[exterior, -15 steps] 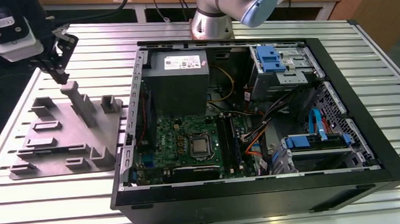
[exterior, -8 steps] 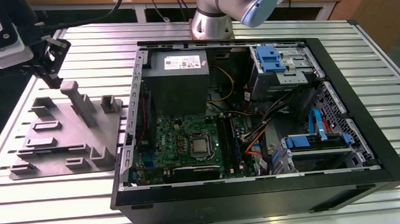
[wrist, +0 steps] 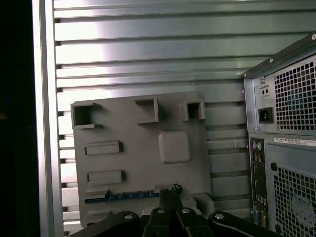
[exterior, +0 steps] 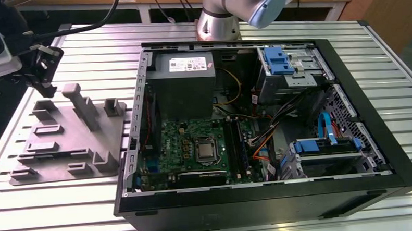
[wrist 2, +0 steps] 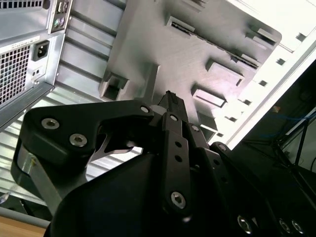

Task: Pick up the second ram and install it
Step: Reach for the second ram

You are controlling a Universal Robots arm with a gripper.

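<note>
The second ram point(wrist: 123, 196) is a thin bluish-green strip standing on edge in a slot of the grey holder tray point(wrist: 143, 168), towards the tray's near side in the exterior view. My gripper point(wrist: 170, 190) hangs high above the tray, well apart from the ram. Its fingertips point(wrist 2: 170, 98) sit pressed together with nothing between them. In the exterior view my gripper point(exterior: 43, 83) hovers over the far left corner of the tray point(exterior: 68, 147). The green motherboard point(exterior: 193, 147) lies inside the open computer case point(exterior: 265, 191), with long black slots point(exterior: 231, 140) beside the processor.
The case stands on a ribbed metal table point(exterior: 43, 211), at the exterior view's right of the tray. Upright posts point(exterior: 80, 102) rise from the tray. The arm's base point(exterior: 219, 21) stands behind the case. The case's rear panel point(wrist: 286, 148) is close to the tray.
</note>
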